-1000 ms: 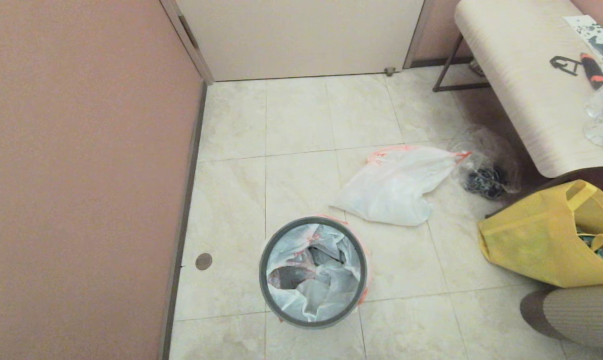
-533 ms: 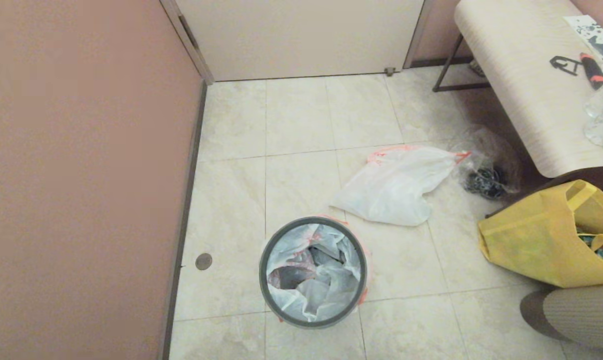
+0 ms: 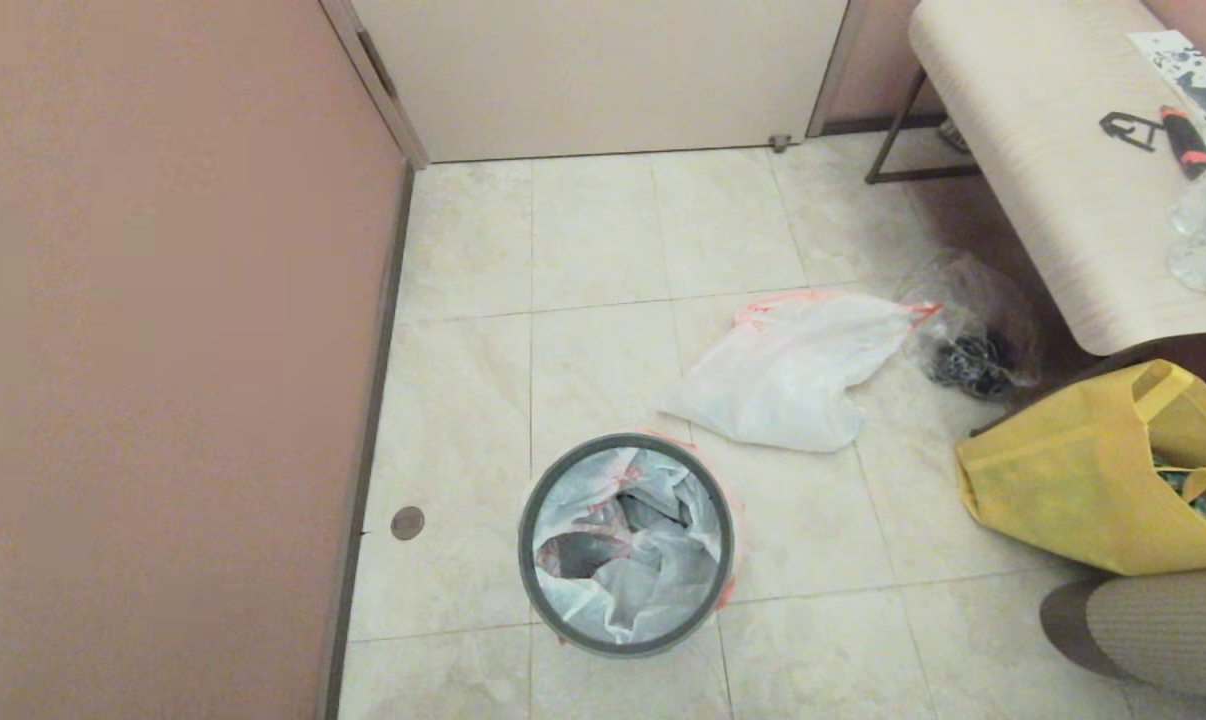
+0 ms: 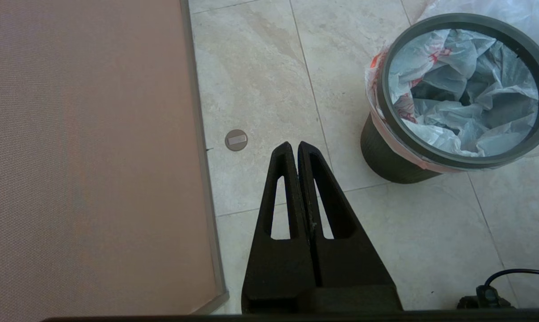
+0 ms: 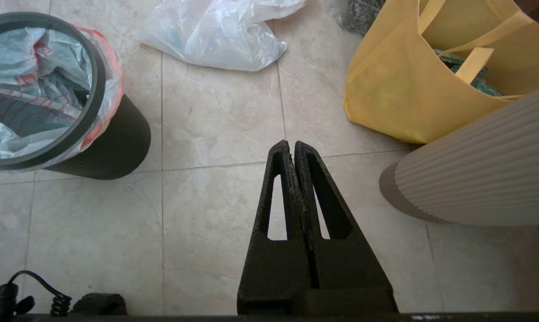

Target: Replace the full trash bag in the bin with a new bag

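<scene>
Progress near its end, judging by the layout. Leftmost, pink wall (image 3: 163, 350) running the whole left side, a small round floor plate (image 3: 408, 522) at its foot. Just to its right, left gripper (image 4: 293, 147) held above bare tile, both fingers pressed together on nothing, apart from everything. Next, near centre, the bin (image 3: 538, 480), upright, its grey ring clamping a white liner: the new bag (image 3: 653, 590), printed in red, crumpled inside with its orange-red edge folded out over the rim; loose and bunched, not yet smoothed against the walls. Farther away and to the right, the full trash bag (image 3: 783, 375), already out of the bin, slumped on the floor, plain white with an orange-red rim, close to but not touching the bin. Nearer, right of the bin, right gripper (image 5: 292, 146), likewise closed on nothing, above open tile. Farther right, a clear bag (image 3: 968, 335) of dark cords beside the bench (image 3: 1043, 180), then a yellow tote (image 3: 1063, 490) and a ribbed grey cylinder (image 3: 1163, 630). Left to do, seemingly: little beyond tidying the liner.
</scene>
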`<state>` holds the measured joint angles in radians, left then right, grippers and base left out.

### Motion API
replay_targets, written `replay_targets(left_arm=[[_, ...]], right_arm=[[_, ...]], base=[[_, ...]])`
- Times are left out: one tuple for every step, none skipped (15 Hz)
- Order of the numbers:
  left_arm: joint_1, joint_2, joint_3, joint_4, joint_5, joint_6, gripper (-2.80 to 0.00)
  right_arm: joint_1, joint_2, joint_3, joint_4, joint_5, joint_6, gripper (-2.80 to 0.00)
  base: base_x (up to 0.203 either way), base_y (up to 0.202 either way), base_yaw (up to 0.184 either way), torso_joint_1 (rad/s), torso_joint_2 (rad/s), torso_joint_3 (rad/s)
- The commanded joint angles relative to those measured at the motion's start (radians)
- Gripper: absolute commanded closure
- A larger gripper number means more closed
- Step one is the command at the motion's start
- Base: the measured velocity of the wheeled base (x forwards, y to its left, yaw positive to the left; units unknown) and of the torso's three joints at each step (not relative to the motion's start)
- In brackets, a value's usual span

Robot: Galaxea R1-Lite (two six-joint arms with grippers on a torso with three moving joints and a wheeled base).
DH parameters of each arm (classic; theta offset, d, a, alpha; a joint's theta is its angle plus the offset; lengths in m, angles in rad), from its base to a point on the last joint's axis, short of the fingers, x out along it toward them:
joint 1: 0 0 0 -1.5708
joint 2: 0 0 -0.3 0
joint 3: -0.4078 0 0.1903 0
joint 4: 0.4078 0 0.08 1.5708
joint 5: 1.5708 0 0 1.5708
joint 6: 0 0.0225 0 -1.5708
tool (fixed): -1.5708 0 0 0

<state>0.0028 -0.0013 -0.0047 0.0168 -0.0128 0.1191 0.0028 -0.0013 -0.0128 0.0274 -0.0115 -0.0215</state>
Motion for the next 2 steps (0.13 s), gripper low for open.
replay_targets(left_arm=[[0.0, 0.001, 0.0, 0.0, 0.0, 0.001, 0.0], [0.0, 0.001, 0.0, 0.0, 0.0, 0.001, 0.0]], right_arm=[[0.0, 0.0, 0.0, 0.0, 0.002, 0.0, 0.0], [0.0, 0.0, 0.0, 0.0, 0.002, 0.002, 0.0]], base=[[0.0, 0.0, 0.0, 0.0, 0.0, 0.0], [0.0, 0.0, 0.0, 0.0, 0.0, 0.0]])
